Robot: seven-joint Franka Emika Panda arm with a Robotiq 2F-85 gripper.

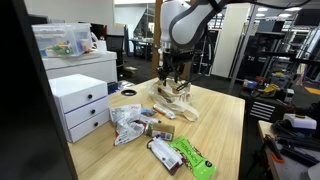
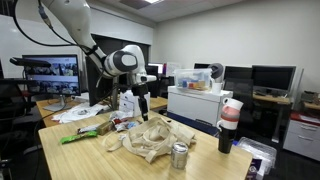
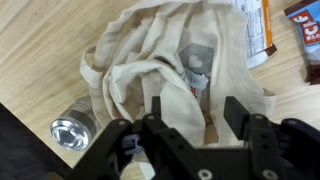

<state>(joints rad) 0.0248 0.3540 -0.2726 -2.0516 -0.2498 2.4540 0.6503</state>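
A crumpled cream cloth bag (image 3: 175, 60) lies on the wooden table; it shows in both exterior views (image 1: 172, 100) (image 2: 150, 138). A small packet (image 3: 197, 82) sits in its folds. My gripper (image 3: 192, 112) hangs just above the bag with its fingers spread apart and nothing between them. In the exterior views the gripper (image 1: 172, 80) (image 2: 144, 115) hovers over the bag's far part.
A silver can (image 3: 72, 132) (image 2: 179, 155) stands beside the bag. Snack packets (image 1: 128, 124), a green wrapper (image 1: 192, 158) and bars (image 3: 258, 25) lie on the table. A white drawer unit (image 1: 80, 105) stands at the table edge. A cup (image 2: 230, 122) stands near a corner.
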